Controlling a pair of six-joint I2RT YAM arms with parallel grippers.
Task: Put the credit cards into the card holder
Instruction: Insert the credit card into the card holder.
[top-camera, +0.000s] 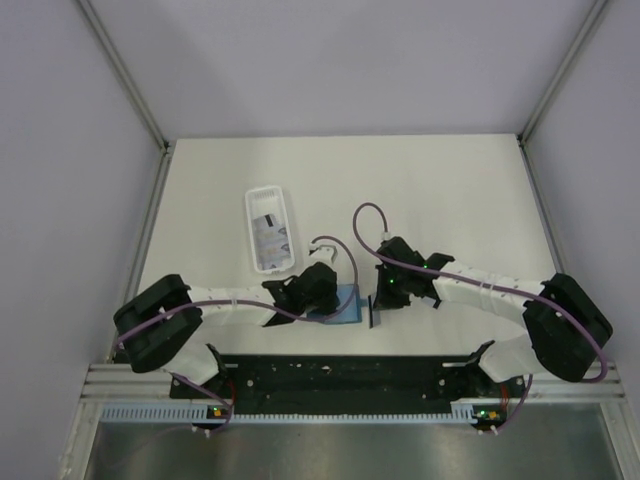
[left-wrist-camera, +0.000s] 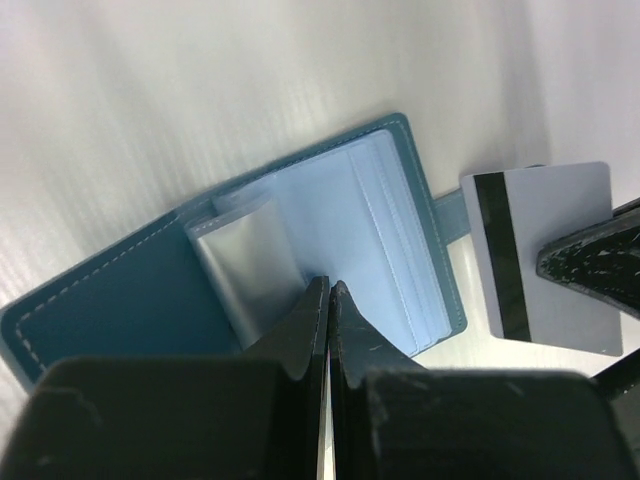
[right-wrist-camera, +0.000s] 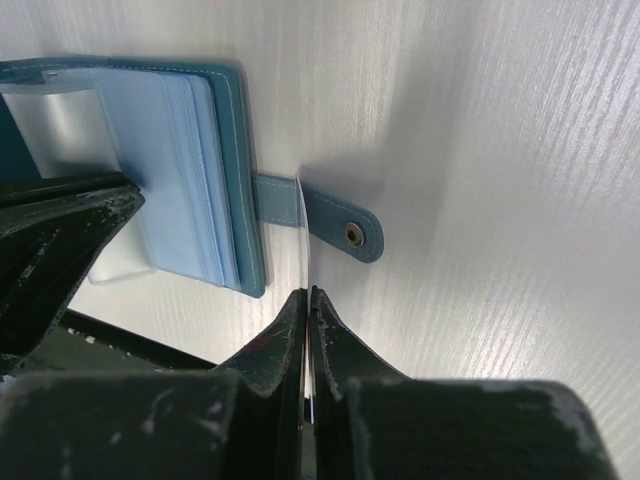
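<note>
Left gripper (left-wrist-camera: 328, 292): fingers pressed together over the open teal-blue folding card holder (left-wrist-camera: 330, 215) — contact unclear.
Right gripper (right-wrist-camera: 308, 295): clamps thin white black-striped card (left-wrist-camera: 545, 250) — middle of one edge hidden in its grip.

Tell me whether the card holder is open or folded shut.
Open: the card holder lies spread on the table, pale blue pockets facing up, snap tab unfastened.

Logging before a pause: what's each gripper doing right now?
Left gripper: closed, tips against the open card holder; can't tell if it pinches anything.
Right gripper: closed on a credit card.
</note>
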